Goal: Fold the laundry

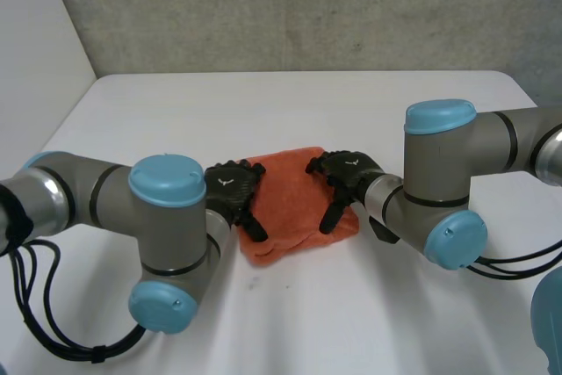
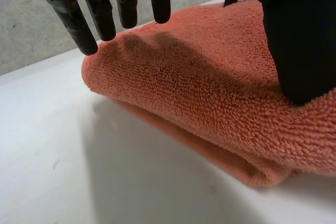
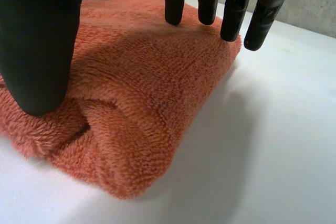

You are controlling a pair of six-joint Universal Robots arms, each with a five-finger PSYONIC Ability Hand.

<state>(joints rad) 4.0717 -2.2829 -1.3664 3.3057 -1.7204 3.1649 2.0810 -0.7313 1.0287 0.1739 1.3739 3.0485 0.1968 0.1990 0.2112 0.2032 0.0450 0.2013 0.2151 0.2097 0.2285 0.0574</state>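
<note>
While the folded orange towel [image 1: 294,208] lies on the white table [image 1: 290,111], your left hand [image 1: 233,189] rests at the towel's left edge, fingers [image 2: 105,14] straight and spread, thumb [image 2: 299,40] down on the cloth; your right hand [image 1: 347,175] mirrors it at the towel's right edge, both likely pressing the fold flat.

A folded orange towel [image 1: 294,204] lies on the white table [image 1: 307,111].

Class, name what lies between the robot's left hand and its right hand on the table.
The folded orange towel lies between the left hand and the right hand, as the head view shows; each hand touches one side of it.
</note>
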